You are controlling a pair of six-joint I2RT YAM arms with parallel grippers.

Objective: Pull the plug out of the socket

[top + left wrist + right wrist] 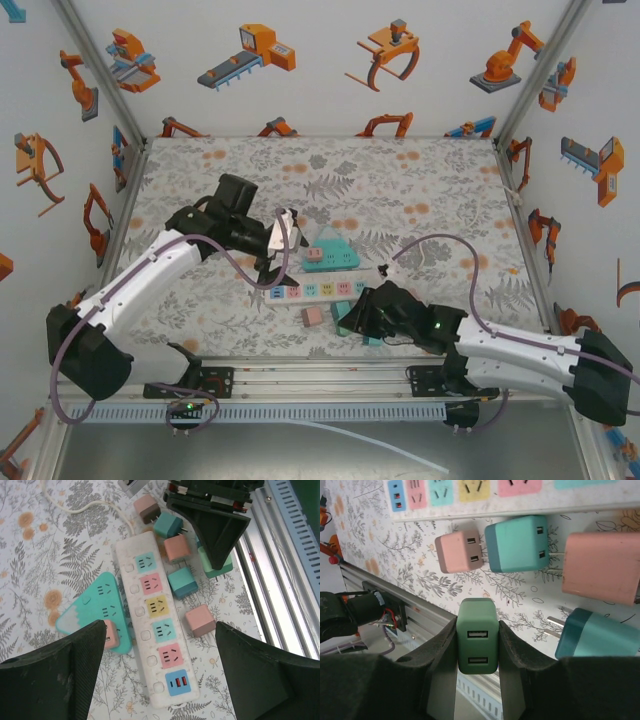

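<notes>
The right gripper (477, 625) is clamping a dark green USB plug (478, 650) between its two fingers, holding it clear of the white power strip (530, 507) and near the table's front rail (395, 592). A pink plug (459, 552) and a teal plug (517, 544) are lying loose between the two. The left gripper (159, 645) is hanging with its jaws spread wide above the strip, whose coloured sockets are all showing empty.

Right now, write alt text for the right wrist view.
The right gripper is shut on a dark green USB charger. Beyond it, two pink plugs and two teal plugs lie loose beside a white power strip on floral cloth.
</notes>
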